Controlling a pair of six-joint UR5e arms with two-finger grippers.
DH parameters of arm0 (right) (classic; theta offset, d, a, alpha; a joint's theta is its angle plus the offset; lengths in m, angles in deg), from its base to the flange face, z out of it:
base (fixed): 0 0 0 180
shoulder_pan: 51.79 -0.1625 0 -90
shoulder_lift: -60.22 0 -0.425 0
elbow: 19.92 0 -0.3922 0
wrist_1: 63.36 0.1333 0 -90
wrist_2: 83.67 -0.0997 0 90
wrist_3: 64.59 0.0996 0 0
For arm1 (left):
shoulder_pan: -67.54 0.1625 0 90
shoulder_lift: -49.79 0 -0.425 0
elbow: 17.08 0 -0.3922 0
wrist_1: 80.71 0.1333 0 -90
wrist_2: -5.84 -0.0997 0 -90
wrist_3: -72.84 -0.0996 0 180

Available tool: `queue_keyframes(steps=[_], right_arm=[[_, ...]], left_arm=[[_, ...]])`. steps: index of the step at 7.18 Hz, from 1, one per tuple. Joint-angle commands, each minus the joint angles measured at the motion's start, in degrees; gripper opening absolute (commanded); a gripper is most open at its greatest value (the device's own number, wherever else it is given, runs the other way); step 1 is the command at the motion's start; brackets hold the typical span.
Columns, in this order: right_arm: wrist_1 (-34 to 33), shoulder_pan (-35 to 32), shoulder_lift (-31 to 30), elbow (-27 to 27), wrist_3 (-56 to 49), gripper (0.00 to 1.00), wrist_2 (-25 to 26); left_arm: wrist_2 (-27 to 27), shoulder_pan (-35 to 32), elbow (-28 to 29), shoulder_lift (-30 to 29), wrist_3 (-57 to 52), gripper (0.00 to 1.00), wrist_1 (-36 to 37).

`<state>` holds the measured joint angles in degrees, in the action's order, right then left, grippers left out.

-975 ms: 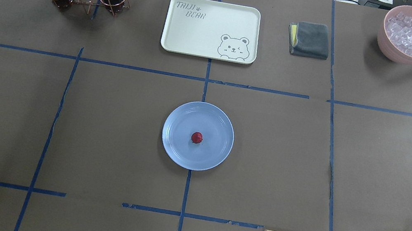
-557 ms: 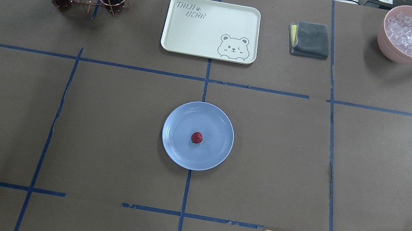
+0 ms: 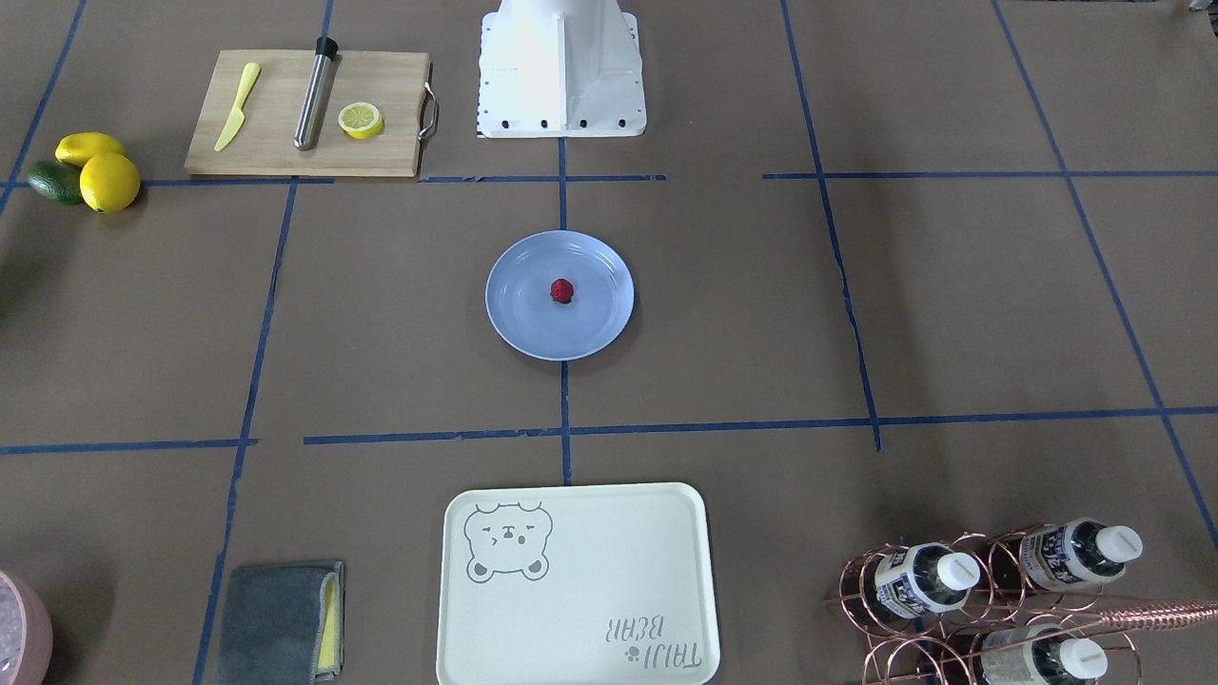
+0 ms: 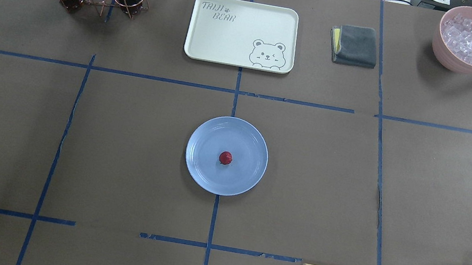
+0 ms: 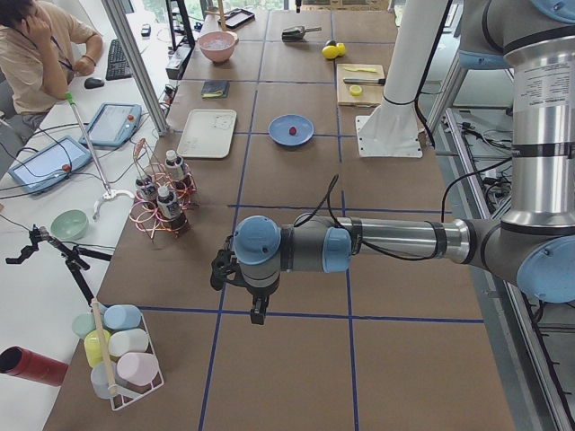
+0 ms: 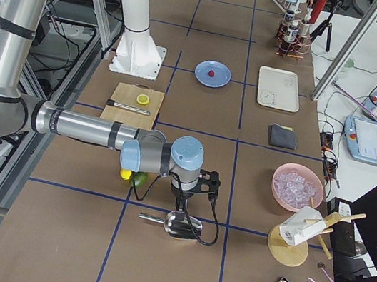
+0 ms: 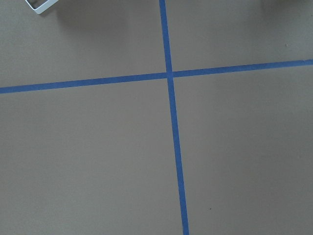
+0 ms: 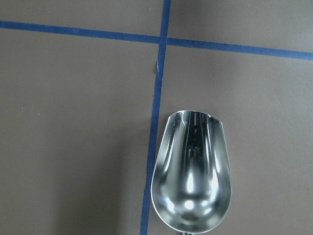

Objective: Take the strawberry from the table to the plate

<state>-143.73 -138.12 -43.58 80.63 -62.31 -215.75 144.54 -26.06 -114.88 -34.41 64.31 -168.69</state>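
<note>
Fingers of left gripper (image 5: pixel 258 311): open, seen small and from a side view only; none showing in its wrist view. Same for right gripper (image 6: pixel 181 208). Left gripper pointing down over bare table (image 4: pixel 128 143), tape cross (image 7: pixel 169 75) beneath, white frame corner (image 7: pixel 41 6) at that view's top edge, bottle rack (image 5: pixel 154 218) near; open paper on its other sides. Right gripper pointing down, metal scoop (image 8: pixel 191 176) directly beneath, lemon (image 6: pixel 124 173) showing under its forearm. Strawberry (image 4: pixel 225 158) well apart from both grippers, resting at centre of plate (image 4: pixel 202 176), away from the rim. Bare table all round the rim; tray (image 4: pixel 233 36) beyond it.
</note>
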Motion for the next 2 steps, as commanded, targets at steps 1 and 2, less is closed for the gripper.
queue_keyframes(steps=[1, 2], right_arm=[[-0.05, 0.01, 0.00, 0.00, 0.00, 1.00, 0.33], [-0.05, 0.10, 0.00, -0.09, 0.00, 1.00, 0.42]], left_arm=[[0.00, 0.00, 0.07, 0.00, 0.00, 1.00, -0.26], [0.00, 0.00, 0.07, 0.00, 0.00, 1.00, -0.35]])
